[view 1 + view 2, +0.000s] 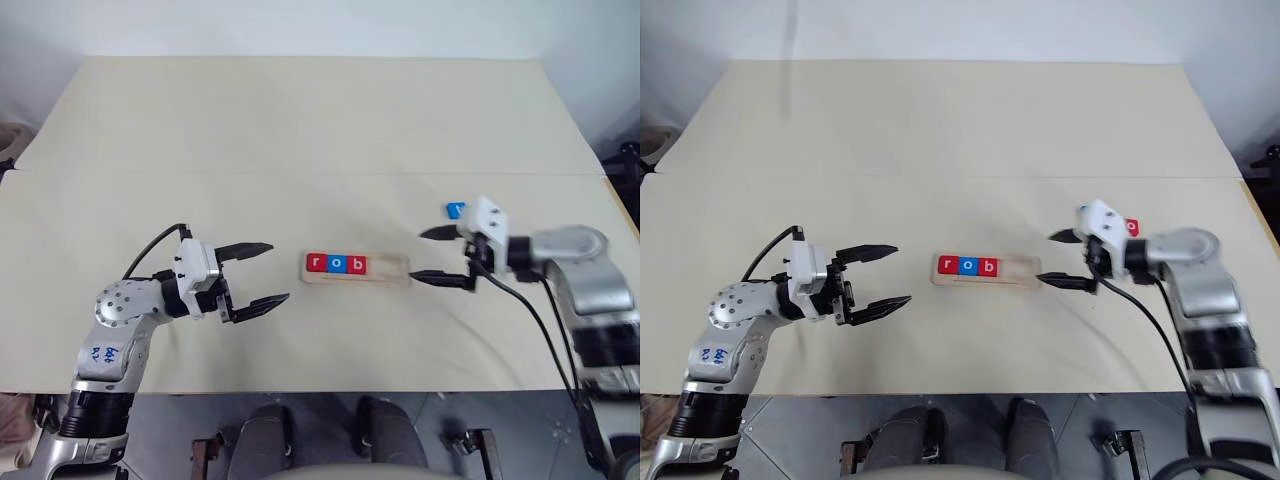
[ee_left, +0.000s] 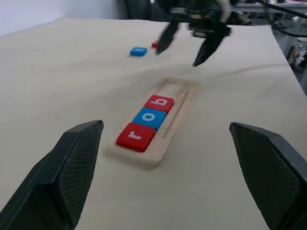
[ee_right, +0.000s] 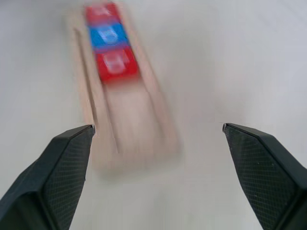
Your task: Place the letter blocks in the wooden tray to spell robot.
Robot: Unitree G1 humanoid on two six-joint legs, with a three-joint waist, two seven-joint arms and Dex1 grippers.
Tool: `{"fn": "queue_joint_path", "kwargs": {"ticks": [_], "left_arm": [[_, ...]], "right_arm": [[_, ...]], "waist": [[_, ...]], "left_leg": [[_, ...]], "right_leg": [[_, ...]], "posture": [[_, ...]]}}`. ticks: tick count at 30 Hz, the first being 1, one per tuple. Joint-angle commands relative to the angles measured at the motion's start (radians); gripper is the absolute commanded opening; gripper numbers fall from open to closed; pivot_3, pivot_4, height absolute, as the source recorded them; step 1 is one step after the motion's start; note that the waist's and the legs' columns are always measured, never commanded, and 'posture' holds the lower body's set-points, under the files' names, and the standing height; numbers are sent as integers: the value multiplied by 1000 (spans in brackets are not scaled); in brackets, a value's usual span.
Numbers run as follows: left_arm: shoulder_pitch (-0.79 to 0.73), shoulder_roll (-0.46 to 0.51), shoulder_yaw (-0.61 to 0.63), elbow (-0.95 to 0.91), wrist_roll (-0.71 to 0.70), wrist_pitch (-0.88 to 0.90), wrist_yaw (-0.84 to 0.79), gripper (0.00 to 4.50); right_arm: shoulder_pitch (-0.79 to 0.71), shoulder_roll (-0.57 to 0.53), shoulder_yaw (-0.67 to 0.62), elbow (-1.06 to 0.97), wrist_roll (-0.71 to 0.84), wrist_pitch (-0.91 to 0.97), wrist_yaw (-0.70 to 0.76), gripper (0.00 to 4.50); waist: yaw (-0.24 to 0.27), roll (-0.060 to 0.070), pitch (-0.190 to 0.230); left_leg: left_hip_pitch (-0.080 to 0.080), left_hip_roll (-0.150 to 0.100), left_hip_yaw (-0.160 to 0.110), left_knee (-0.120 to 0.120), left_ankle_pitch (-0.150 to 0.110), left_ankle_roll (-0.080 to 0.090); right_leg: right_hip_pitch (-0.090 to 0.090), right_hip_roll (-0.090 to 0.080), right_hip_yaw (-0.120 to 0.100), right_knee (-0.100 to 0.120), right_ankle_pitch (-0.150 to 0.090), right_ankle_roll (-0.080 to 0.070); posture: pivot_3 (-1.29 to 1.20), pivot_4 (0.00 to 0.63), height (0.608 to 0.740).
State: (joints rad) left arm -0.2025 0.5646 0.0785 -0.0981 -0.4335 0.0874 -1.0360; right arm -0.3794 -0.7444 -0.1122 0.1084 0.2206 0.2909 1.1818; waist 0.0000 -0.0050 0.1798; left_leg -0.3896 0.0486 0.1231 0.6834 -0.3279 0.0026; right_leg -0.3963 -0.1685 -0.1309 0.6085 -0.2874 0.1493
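The long pale wooden tray [image 1: 357, 269] is seen at centre frame on the cream table [image 1: 300, 120], three glossy rounded tiles [image 1: 337, 264] spelling r, o, b seated at its left end. Both the left gripper [image 1: 255, 273] and right gripper [image 1: 440, 255] are held spread wide, nothing gripped. Two loose tiles, a blue one [image 1: 455, 210] and a red one [image 1: 1131, 226], are left mid-right; being thin and slick, they could be mispinched, or the light tray nudged.

The blue block [image 1: 455, 210] beside the right gripper [image 1: 442, 256] is partly hidden behind its wrist housing; its letter cannot be read. The red block [image 1: 1131, 226] is likewise partly covered, letter o readable in the right eye view. In the right wrist view the wooden tray [image 3: 144, 129] is smeared, its tile letters illegible.
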Motion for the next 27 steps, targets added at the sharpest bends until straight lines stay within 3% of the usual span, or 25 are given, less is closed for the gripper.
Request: {"fn": "queue_joint_path", "kwargs": {"ticks": [1,8,14,18,24,27], "left_arm": [[-30,-12,10,32,-12,-9,5,4500],[-75,-25,0,109,-9,-22,-22,4500],[-126,-27,-4,169,-8,-25,-46,4500],[-139,-29,-7,176,-10,-11,-48,4500],[-139,-31,-10,162,5,-26,-38,4500],[-121,-32,-8,134,6,-32,-28,4500]], "right_arm": [[164,51,-230,-123,68,-106,-159,4476],[566,240,-448,-342,118,-254,-348,4476],[668,295,-463,-377,137,-286,-429,4476],[587,217,-409,-351,154,-187,-432,4476],[271,70,-296,-240,152,188,-551,4476],[89,54,-228,-142,128,342,-628,4476]], "waist": [[4,0,0],[1,0,0],[-8,1,0],[-8,1,-1],[-4,1,-1],[-4,1,-1]], "left_leg": [[0,0,0,0,0,0],[1,0,0,-1,0,0],[4,0,0,-1,0,0],[4,0,0,-1,0,0],[4,0,-1,0,0,0],[3,0,0,0,0,0]], "right_leg": [[0,0,0,0,0,0],[1,0,1,0,0,0],[2,1,2,2,0,0],[1,1,3,2,0,0],[0,1,4,3,0,-1],[0,1,3,2,0,-1]], "posture": [[0,150,740],[0,150,740],[0,150,740],[0,150,740],[0,150,740],[0,150,740]]}}
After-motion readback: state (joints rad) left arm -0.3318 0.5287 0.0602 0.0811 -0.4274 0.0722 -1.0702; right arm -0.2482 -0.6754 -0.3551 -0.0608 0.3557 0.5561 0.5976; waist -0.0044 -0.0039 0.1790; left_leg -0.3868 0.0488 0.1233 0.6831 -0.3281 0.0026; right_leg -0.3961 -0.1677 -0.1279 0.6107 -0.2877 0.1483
